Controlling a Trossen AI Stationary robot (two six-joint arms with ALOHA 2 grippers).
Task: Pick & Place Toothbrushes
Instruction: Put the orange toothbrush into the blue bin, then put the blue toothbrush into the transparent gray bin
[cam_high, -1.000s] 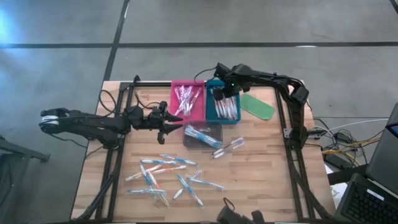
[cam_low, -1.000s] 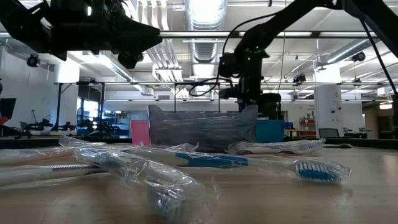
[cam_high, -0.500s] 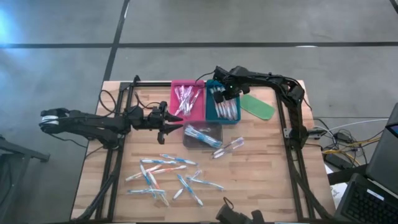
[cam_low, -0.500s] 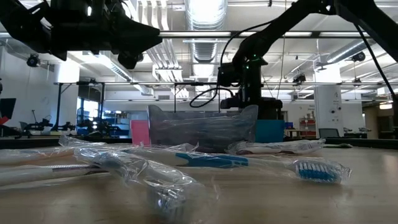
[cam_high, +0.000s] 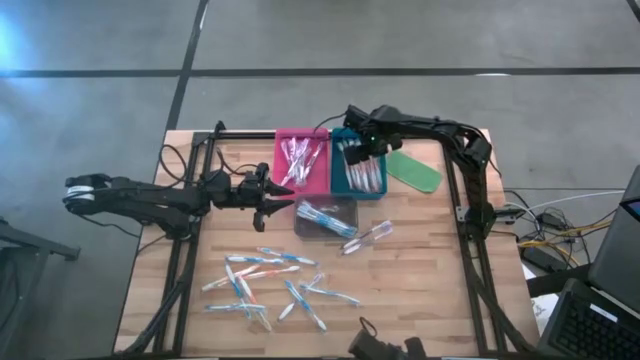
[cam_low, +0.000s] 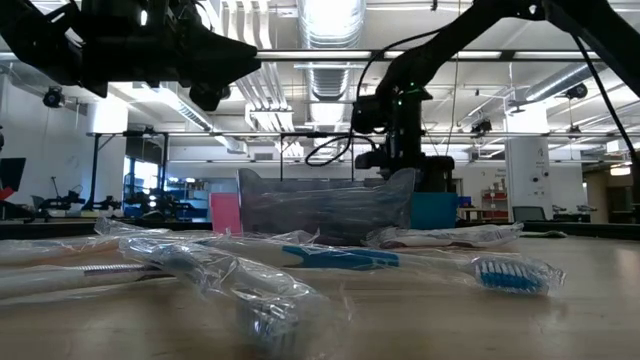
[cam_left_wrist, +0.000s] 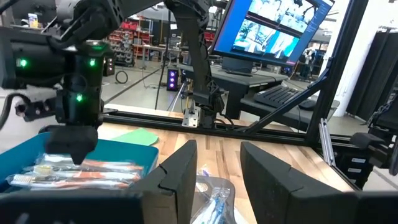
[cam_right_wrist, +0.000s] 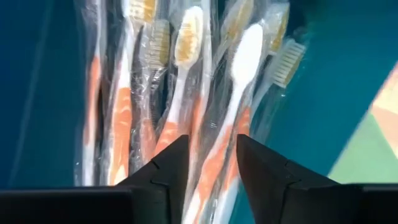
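Right gripper (cam_high: 352, 152) sits over the teal tray (cam_high: 338, 178), upper centre of the high view. Its fingers (cam_right_wrist: 163, 168) are parted with nothing between them; a wrapped orange-handled toothbrush (cam_right_wrist: 231, 112) lies right under the gap, on the pile of orange brushes (cam_high: 364, 172) in the tray. A second ago the jaws were nearly shut at the same tray, with no brush in them, and they are now opening over the pile. The gripper has also come down slightly since then.

Left gripper (cam_high: 275, 193) hovers mid-left of the high view, just below the pink tray (cam_high: 279, 175). Its fingers (cam_left_wrist: 177, 171) stand apart and empty, unchanged over the last second, waiting.

The clear tray (cam_high: 300, 225) in the middle of the table holds blue brushes. One wrapped brush (cam_high: 367, 236) lies just right of it. Loose toothbrushes (cam_high: 270, 283) remain scattered over the lower centre of the wooden table (cam_high: 430, 290), blue and orange mixed. The flat green piece (cam_high: 414, 170) lies right of the teal tray.

Judgement: task is partway done, with plenty still to sort. The right arm probably needs to lift clear and go back for the scatter.
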